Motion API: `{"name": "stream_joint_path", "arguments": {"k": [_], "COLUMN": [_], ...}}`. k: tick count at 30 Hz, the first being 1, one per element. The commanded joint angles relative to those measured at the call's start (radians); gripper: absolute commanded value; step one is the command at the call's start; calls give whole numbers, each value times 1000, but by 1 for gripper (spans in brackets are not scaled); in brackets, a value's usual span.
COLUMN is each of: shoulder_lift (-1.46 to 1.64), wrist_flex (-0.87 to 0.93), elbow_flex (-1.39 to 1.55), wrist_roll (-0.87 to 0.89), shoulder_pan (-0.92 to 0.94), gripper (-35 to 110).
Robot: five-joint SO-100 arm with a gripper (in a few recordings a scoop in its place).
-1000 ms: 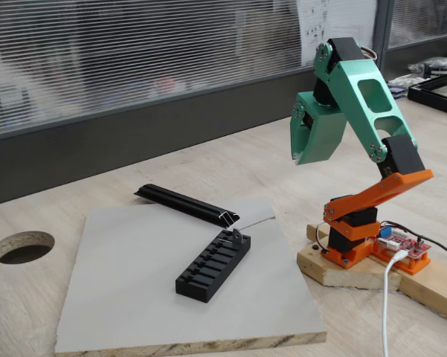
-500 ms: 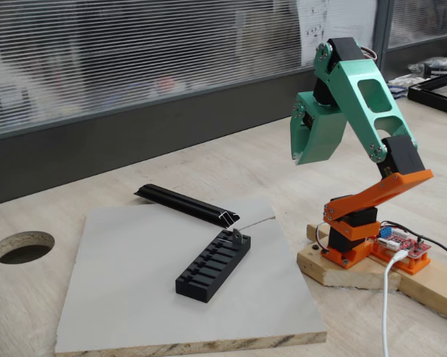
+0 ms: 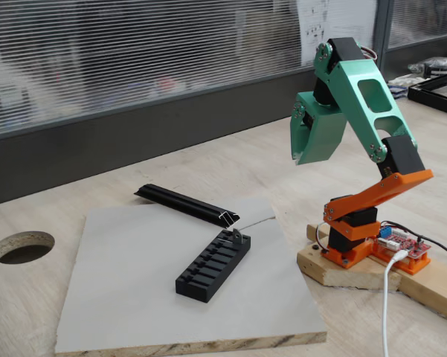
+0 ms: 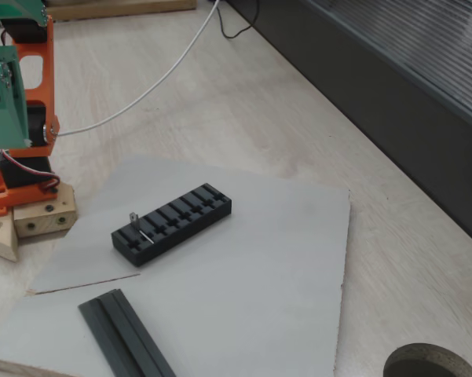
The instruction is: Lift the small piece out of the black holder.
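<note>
Small piece (image 3: 238, 235) sits in black holder's (image 3: 213, 265) end slot (rail (image 3: 184, 204) just behind); gripper (image 3: 316, 137) raised well apart, closed.

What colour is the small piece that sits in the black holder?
Silver-grey metal. The small piece shows best in a fixed view, at one end of the black holder.

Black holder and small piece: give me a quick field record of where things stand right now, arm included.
holder: black holder lies flat on the grey board
piece: small piece stands in a slot at one end of the holder, the end nearer the rail
rail: long black rail lies on the board, apart from the holder
arm: folded up above its base, gripper well clear of the holder
jaws: closed
</note>
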Motion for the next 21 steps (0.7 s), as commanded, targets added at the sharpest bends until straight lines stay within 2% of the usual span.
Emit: {"name": "stream_joint_path", "arguments": {"k": [1,5,8,21], "shoulder_lift": [54,52,52,52], "wrist_flex": [28,28,28,28], "elbow_flex": [2,2,2,2], "wrist_roll": [6,11,74,922], "shoulder_pan": [-2,-17,-103,-586], "gripper": [4,5,5,5]}}
